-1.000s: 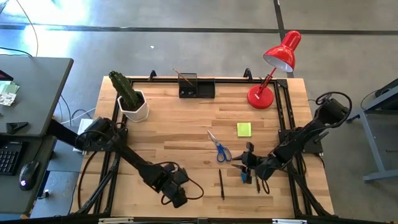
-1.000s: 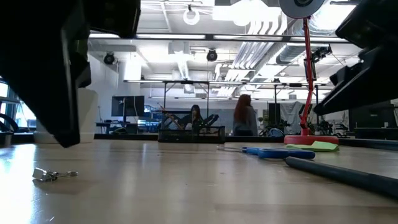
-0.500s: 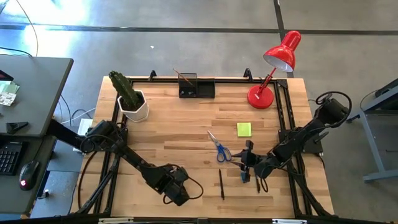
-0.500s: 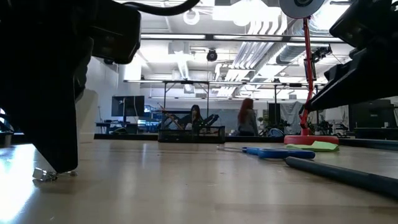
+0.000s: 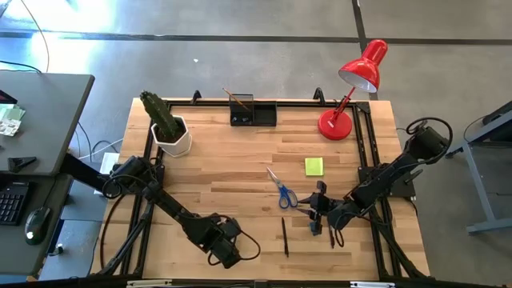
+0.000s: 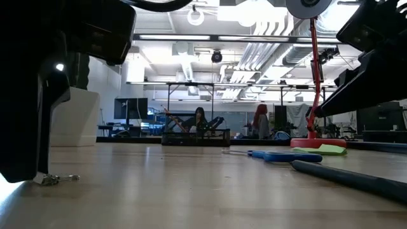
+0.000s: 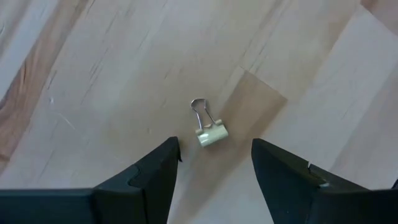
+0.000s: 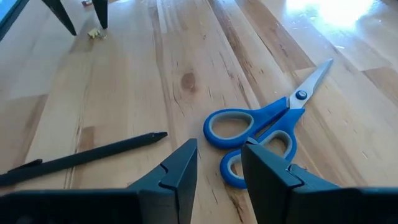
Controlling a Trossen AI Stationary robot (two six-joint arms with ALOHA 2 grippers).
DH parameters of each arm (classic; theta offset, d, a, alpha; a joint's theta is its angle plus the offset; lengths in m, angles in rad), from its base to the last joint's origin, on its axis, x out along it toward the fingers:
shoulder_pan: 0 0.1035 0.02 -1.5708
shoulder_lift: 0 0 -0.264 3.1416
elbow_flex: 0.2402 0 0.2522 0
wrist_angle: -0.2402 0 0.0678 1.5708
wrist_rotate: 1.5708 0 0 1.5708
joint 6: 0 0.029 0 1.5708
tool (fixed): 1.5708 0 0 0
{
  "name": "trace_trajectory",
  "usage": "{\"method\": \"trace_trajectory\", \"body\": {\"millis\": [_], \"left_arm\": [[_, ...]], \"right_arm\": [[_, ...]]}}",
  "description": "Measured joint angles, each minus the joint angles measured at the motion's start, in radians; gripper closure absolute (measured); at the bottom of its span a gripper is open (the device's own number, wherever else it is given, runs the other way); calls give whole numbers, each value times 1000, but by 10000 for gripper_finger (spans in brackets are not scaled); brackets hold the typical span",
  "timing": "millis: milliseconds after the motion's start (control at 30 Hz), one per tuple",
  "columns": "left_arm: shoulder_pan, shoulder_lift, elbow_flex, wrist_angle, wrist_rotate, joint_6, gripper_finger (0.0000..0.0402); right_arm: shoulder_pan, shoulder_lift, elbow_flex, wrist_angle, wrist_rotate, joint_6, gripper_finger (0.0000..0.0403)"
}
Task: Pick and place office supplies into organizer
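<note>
While the overhead camera hid it beneath the left gripper (image 7: 214,163), the wrist camera showed a small binder clip (image 7: 208,125) just beyond the spread, empty fingers. Scissors (image 8: 264,130) lay just ahead of the right gripper (image 8: 219,165), parted and empty; the organizer (image 5: 253,110) sat well beyond.

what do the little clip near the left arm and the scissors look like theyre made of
Binder clip: body looks like pale cream painted metal, though plastic can't be ruled out; its loop handles are thin bare silver wire that glints.
Scissors: blades look like bright steel, catching the light, joined by a small metal pivot; the blue handles look like smooth moulded plastic with a slight gloss.
</note>
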Motion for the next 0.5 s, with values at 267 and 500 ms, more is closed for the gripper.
{"method": "trace_trajectory", "body": {"millis": [267, 500], "left_arm": [[-2, 22, 2, 7, -79, 20, 204], [-2, 32, 2, -15, -139, 27, 204]], "right_arm": [[0, 0, 0, -14, 6, 55, 286], [16, 0, 0, -35, 26, 80, 286]]}}
